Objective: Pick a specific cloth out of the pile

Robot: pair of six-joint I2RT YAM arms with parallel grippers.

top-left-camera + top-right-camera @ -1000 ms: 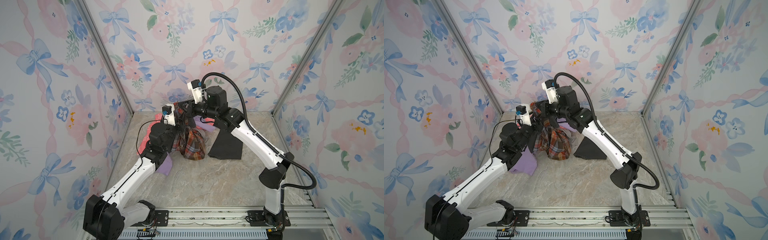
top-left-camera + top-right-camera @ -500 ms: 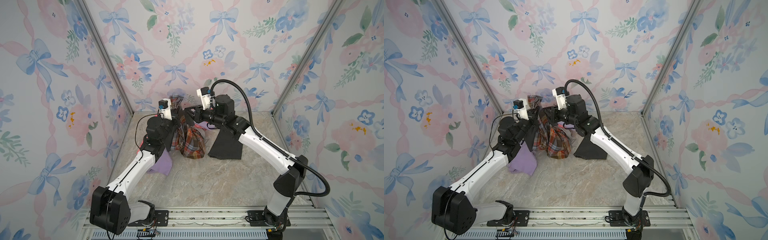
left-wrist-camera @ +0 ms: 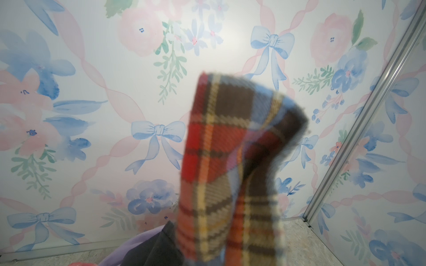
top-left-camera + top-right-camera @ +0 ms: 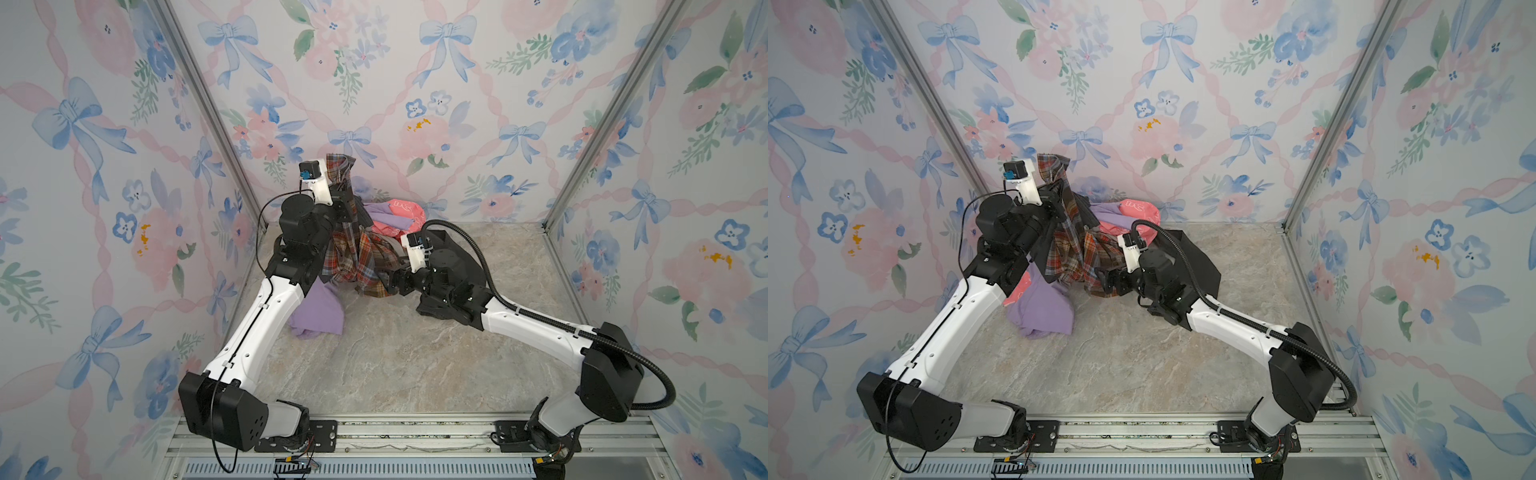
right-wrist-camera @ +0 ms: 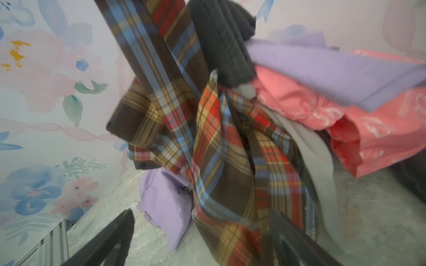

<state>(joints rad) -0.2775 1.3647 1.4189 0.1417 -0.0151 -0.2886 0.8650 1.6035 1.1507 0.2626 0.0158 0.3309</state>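
Top views first: my left gripper [image 4: 344, 201] is up high near the back wall, clamped tight on the plaid shirt [image 4: 358, 262]. A checked corner pokes out above it and the rest hangs down toward the marble floor [image 4: 395, 365]. Both top views agree. Behind the shirt sits the pile [image 4: 397, 212], against the wall, and a lilac garment [image 4: 318, 311] sprawls on the floor beside my left arm. My right gripper [image 4: 1106, 283] is low, right at the shirt's bottom folds.

Left wrist view: my fingers are out of shot. All I get is a blurred flap of plaid shirt [image 3: 230, 175] standing up before the floral wall [image 3: 92, 92].

Right wrist view: my right gripper [image 5: 201, 217] has its dark fingers [image 5: 110, 237] spread wide, clamping nothing. The plaid shirt [image 5: 219, 161] hangs just ahead, its lower folds dropping between them. The lilac garment [image 5: 166, 200] lies on the floor beyond, and a coral-pink garment [image 5: 373, 131] is heaped beside the shirt.
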